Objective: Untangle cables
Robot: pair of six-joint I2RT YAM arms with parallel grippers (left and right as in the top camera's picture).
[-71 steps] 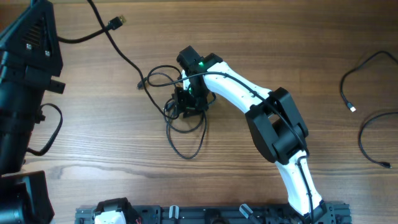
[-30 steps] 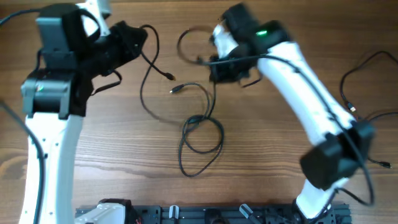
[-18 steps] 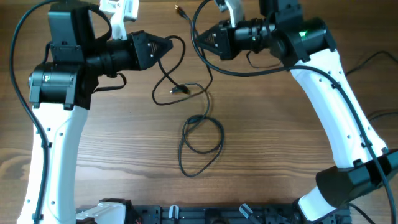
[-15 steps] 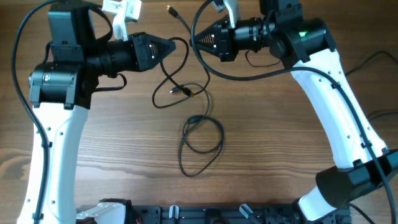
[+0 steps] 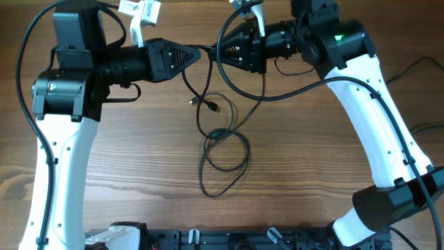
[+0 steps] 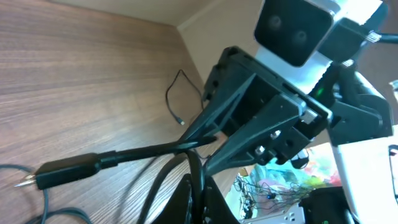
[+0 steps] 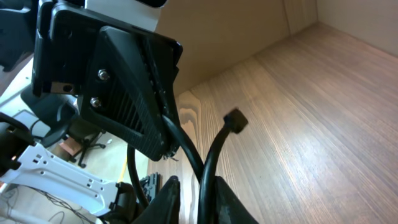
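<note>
Left gripper (image 5: 197, 55) and right gripper (image 5: 223, 50), overhead, tip to tip, left pinched on a cable, right slightly open around it; slack loops lying on the table (image 5: 312, 173) below. Left wrist: cord nipped at the bottom edge. Right wrist: slightly open, cord rising between the fingers. Best to pull apart slowly, level, watching the crossing for tightening.

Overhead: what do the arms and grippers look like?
Left arm and right arm: white links, black joint housings. Left gripper and right gripper are black, tapering. Green light on the right arm. Thick black wires trail alongside.
</note>
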